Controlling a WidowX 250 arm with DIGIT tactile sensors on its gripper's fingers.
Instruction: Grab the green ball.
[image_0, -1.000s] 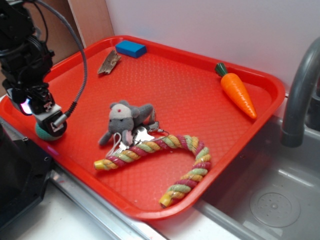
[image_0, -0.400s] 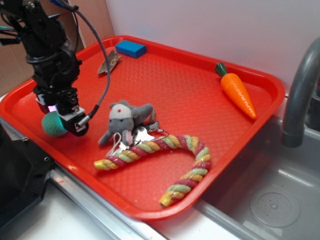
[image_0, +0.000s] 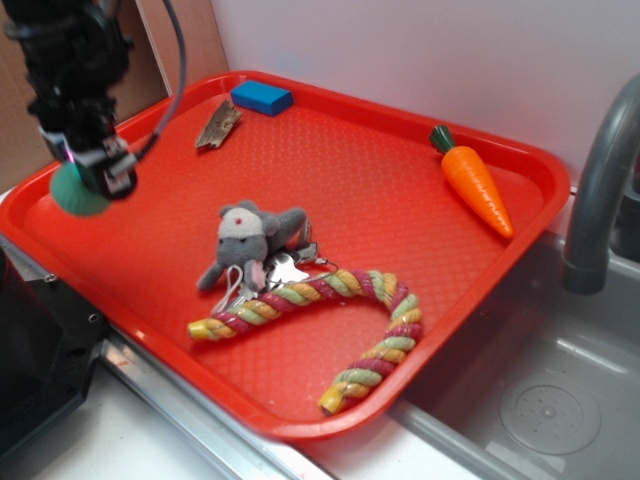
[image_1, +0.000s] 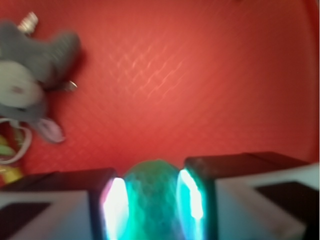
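One small teal-green knitted ball (image_0: 76, 191) sits pinched between the black claw's (image_0: 93, 178) two pads, held above the red plastic tray surface (image_0: 380, 180), so the grab looks done and only a steady hold remains.

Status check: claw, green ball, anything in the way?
Claw shut on green ball, held above red tray. Plush mouse off to the side. Nothing in the way.

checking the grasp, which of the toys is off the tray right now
The green ball, clamped in the gripper above the tray; mouse, rope and carrot lie on it.
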